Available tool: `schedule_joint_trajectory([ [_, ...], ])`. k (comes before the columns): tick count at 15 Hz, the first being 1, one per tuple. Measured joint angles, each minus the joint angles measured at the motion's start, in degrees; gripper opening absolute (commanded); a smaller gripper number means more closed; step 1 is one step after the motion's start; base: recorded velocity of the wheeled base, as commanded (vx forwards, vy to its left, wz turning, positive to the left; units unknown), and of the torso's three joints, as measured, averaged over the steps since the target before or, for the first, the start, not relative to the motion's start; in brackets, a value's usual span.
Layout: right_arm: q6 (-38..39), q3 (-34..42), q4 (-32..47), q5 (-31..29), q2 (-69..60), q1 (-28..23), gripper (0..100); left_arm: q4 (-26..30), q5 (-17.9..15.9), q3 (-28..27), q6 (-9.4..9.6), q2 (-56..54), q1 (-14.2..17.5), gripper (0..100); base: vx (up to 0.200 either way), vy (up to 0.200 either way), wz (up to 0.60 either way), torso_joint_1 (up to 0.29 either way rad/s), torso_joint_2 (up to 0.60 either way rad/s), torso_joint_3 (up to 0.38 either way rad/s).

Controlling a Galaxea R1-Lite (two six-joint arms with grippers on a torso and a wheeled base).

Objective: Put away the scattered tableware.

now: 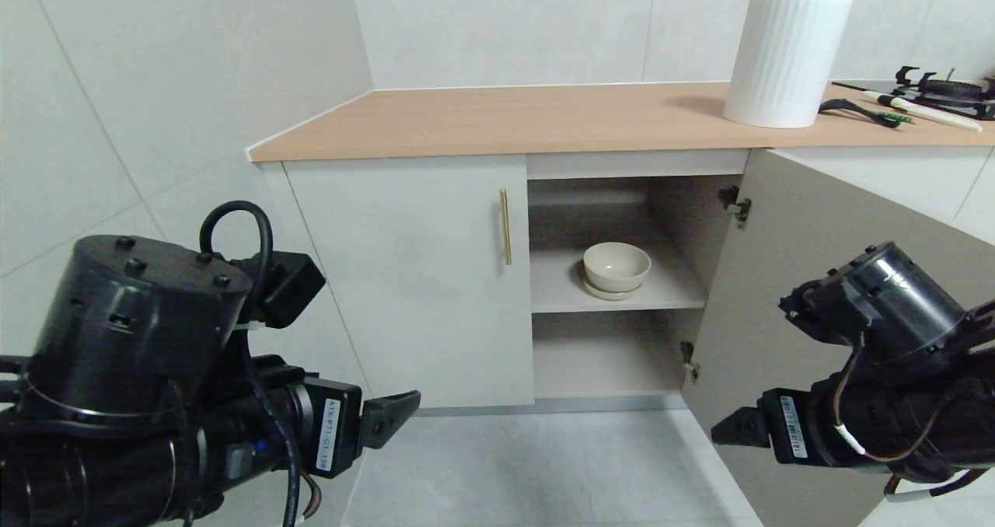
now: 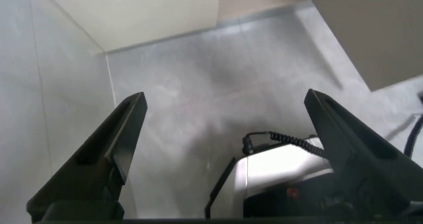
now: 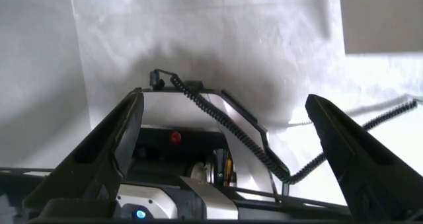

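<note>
one bowl (image 1: pixel 616 265) on the shelf (image 1: pixel 670 287) — its plate (image 1: pixel 609 294) mostly hidden beneath.

Kitchen, wooden countertop (image 1: pixel 497 119), cabinet (image 1: pixel 412 278), stove (image 1: pixel 944 92)

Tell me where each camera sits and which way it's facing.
Head view: on the head, facing forward and down at the open cupboard with a bowl inside; left arm and right arm at the lower corners.
Left wrist view: on the left wrist, facing down at the floor past the open left gripper.
Right wrist view: same, floor past the open right gripper.
Shared: all three see the floor.
</note>
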Motion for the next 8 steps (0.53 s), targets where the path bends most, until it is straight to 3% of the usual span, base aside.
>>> schedule_joint_trajectory([
  [6,-3.4,1.4,4.3,-2.3,-4.7,1.8,100,0.0,0.0,0.1,0.06,0.1,0.0,100,0.000,0.000,0.00,0.000,0.00,0.000],
  [8,-4.0,1.1,7.4,-4.2,-5.7,1.8,100,0.0,0.7,0.2,0.22,0.1,0.0,100,0.000,-0.200,0.00,0.000,0.01,0.000],
])
